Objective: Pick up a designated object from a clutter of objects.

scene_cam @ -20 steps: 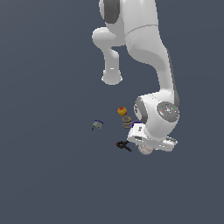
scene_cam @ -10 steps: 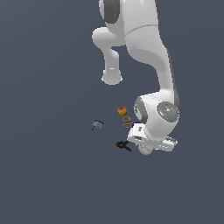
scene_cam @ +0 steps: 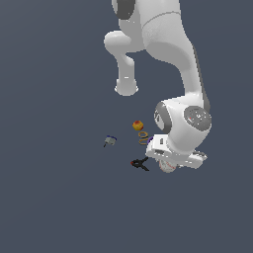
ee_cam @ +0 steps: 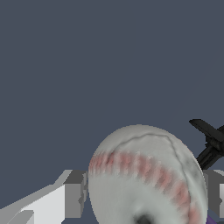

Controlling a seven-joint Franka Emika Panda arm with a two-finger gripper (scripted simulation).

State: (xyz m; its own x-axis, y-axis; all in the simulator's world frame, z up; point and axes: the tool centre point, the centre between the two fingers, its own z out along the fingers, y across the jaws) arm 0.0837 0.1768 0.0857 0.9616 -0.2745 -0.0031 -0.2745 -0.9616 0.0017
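Gripper (ee_cam: 144, 192) low over the desk (scene_cam: 59, 197), a finger (ee_cam: 73, 194) on each side of the white baseball (ee_cam: 146, 175); contact cannot be confirmed. Black-and-red clamp (scene_cam: 140, 163) lies just beside the ball, orange-yellow ball (scene_cam: 138, 125) and yellowish rings (scene_cam: 143, 137) near

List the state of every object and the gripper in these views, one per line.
White baseball with red stitching: between the gripper fingers, which flank it on both sides; contact unclear.
Gripper: low over the clutter, straddling the baseball.
Black-and-red clamp: lying on the surface beside the baseball.
Orange-yellow ball: resting free.
Yellowish rings: lying free.
Small blue-grey piece: lying apart.
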